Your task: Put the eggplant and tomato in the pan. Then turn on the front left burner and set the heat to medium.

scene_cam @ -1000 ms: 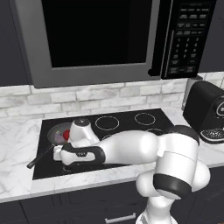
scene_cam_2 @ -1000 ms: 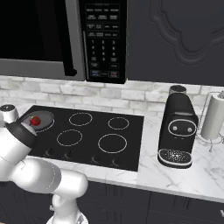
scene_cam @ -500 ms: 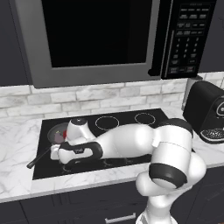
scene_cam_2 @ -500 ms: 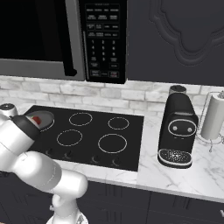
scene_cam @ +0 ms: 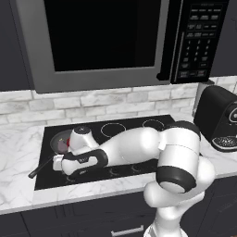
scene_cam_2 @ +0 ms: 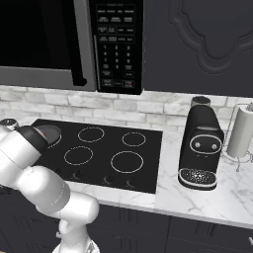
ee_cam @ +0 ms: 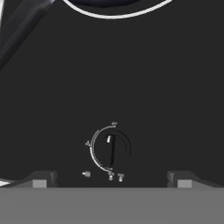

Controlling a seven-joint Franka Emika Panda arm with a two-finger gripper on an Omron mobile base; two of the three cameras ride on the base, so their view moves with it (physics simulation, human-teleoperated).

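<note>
The pan (scene_cam: pixel 56 140) sits on the cooktop's front left, its black handle (scene_cam: pixel 40 169) pointing toward the counter edge. A bit of the red tomato (scene_cam: pixel 69 142) shows in it beside my wrist. My arm hides the eggplant. My gripper (scene_cam: pixel 62 165) hangs low over the cooktop's front left corner. In the hand view the gripper (ee_cam: pixel 111 179) is open, its fingertips (ee_cam: pixel 41 179) far apart and nothing between them. A burner knob (ee_cam: pixel 111 151) lies straight below. The front left burner ring (ee_cam: pixel 113 17) and the pan handle (ee_cam: pixel 22 22) lie beyond it.
A microwave (scene_cam: pixel 102 41) hangs over the black cooktop (scene_cam_2: pixel 148 163). A black coffee machine (scene_cam_2: pixel 201 148) and a paper towel roll (scene_cam_2: pixel 243 131) stand on the marble counter to the right. More knobs (scene_cam_2: pixel 106 180) line the cooktop's front edge.
The arm's elbow has risen a little. The hand has barely shifted and the jaws have stayed open.
</note>
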